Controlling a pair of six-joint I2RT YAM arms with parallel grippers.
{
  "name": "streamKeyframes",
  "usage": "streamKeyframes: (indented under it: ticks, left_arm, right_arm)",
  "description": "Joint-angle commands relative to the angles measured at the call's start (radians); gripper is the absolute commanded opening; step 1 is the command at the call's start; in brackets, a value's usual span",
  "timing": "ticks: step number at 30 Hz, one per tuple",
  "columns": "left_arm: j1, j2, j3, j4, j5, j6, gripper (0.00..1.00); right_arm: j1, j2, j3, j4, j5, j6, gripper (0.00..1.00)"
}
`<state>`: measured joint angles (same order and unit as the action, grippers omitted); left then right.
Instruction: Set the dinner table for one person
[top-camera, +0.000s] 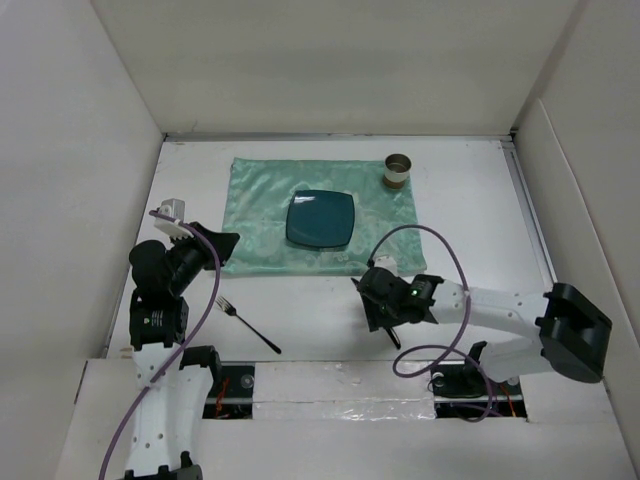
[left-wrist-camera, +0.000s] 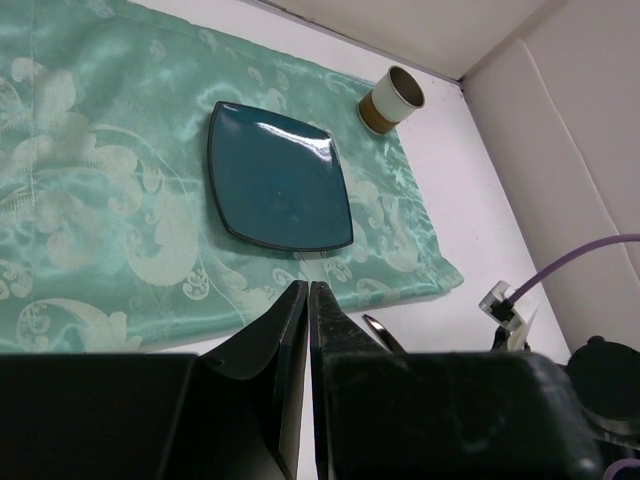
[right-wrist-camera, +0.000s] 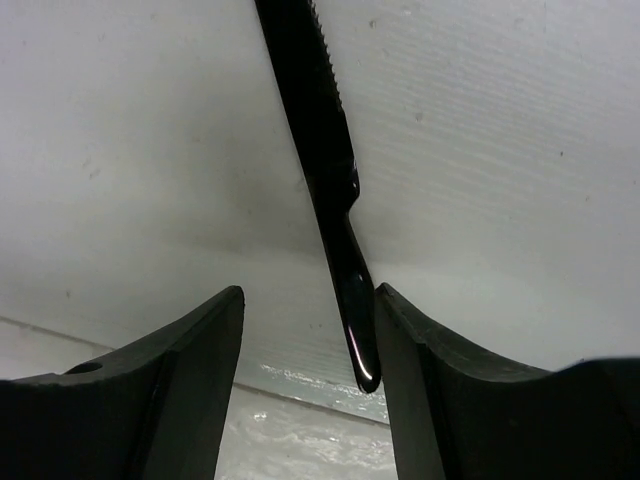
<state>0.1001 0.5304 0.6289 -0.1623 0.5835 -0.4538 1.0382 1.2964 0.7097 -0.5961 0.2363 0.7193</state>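
Top external view: the large matte white desk (top-camera: 480, 230) carries a shiny mint-green patterned cloth (top-camera: 260, 200) on its far middle. Nearer than the cloth's right corner, the right hand (right-wrist-camera: 310, 300) stands wide around a black serrated knife (right-wrist-camera: 325, 150) lying on the desk. Above the cloth's near-left corner, the left hand (left-wrist-camera: 307, 290) is pinched closed, holding nothing.

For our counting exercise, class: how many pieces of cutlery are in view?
2. A fork lies on the dinner table near the left arm; a knife sits inside the open right hand. More might be hidden.
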Motion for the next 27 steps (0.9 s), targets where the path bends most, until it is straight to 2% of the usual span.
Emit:
streamKeyframes:
  ticks: [1,8,11,13,14,17,19,21,22,23,27]
  left_arm:
    - [0.006,-0.010,0.006,0.033,0.021,0.003,0.03]
    - [0.006,-0.013,0.008,0.032,0.021,0.004,0.03]
    - [0.006,-0.013,0.009,0.032,0.021,0.006,0.03]
    - [0.006,-0.015,0.008,0.027,0.016,0.006,0.03]
    - [0.006,-0.014,0.011,0.029,0.018,0.006,0.03]
    - [0.006,-0.012,0.012,0.027,0.013,0.007,0.03]
    - [0.006,-0.012,0.012,0.027,0.016,0.007,0.03]
    - [0.006,-0.010,0.012,0.027,0.018,0.007,0.03]
    - [0.006,-0.010,0.011,0.029,0.019,0.007,0.03]
    - [0.006,-0.010,0.009,0.030,0.019,0.007,0.03]
    - [0.006,-0.010,0.009,0.029,0.022,0.007,0.03]
  right_arm:
    - [0.022,0.075,0.053,-0.034,0.101,0.003,0.59]
    - [0.054,0.190,0.048,0.040,0.103,0.019,0.54]
    - [0.063,0.227,0.039,0.081,0.081,0.016,0.37]
    - [0.082,0.237,0.040,0.084,0.083,0.031,0.32]
    - [0.082,0.244,0.043,0.073,0.081,0.041,0.18]
    - [0.124,0.245,0.053,0.064,0.055,0.092,0.10]
    - [0.163,0.244,0.059,0.065,0.052,0.123,0.11]
    - [0.174,0.247,0.069,0.061,0.057,0.135,0.18]
    - [0.174,0.248,0.071,0.056,0.076,0.140,0.23]
    - [0.174,0.253,0.077,0.049,0.086,0.140,0.33]
    - [0.174,0.279,0.093,0.027,0.127,0.132,0.36]
